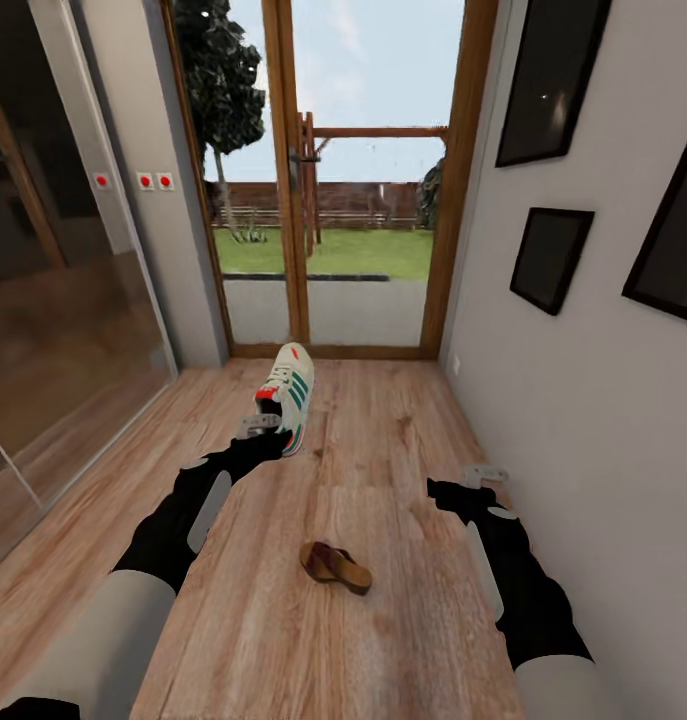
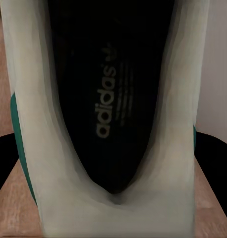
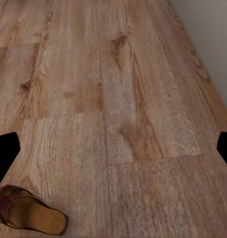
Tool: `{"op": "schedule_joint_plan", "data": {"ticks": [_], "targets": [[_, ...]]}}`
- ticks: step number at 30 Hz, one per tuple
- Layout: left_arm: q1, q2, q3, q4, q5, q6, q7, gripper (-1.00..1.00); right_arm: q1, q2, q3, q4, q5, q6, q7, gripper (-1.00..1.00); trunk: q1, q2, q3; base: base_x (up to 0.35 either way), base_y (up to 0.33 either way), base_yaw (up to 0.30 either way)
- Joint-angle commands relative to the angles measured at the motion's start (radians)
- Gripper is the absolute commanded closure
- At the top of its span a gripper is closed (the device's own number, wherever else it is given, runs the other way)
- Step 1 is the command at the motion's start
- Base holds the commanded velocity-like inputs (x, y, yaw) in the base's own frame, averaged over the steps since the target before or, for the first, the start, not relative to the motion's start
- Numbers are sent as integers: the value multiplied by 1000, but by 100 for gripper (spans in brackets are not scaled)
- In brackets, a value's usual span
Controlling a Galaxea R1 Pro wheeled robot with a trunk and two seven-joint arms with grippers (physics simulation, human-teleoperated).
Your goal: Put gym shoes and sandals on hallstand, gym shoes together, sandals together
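Gym shoe point(image 2: 113, 124) toe and heel beyond the left wrist frame (sandal point(image 3: 27, 215) likewise clipped)

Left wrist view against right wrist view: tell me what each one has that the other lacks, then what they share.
Left wrist view alone: a gym shoe seen up close from the heel end, its dark inside printed "adidas", cream sides and green stripes at the edges, with the left claw closed on its heel. Right wrist view alone: a brown sandal with a tan footbed lying on the boards, a strip of pale wall, and the right claw open and empty. Shared: the wood-grain corridor floor.
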Motion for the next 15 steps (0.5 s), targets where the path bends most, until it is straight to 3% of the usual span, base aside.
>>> {"op": "schedule_joint_plan", "data": {"ticks": [1, 8, 12, 15], "targets": [[-1, 0, 0, -1, 6, 6, 0, 100, 0, 1, -1, -2, 0, 5, -2, -100, 0, 0, -1, 0, 0, 295], [-1, 0, 0, -1, 8, 6, 0, 100, 0, 1, -1, -2, 1, 5, -2, -100, 0, 0, -1, 31, -3, 296], [-1, 0, 0, -1, 9, 6, 0, 100, 0, 1, -1, -2, 1, 5, -2, -100, 0, 0, -1, 192, -107, 266], [-1, 0, 0, -1, 9, 6, 0, 100, 0, 1, -1, -3, 1, 5, -2, -100, 0, 0, -1, 266, -163, 65]]}}
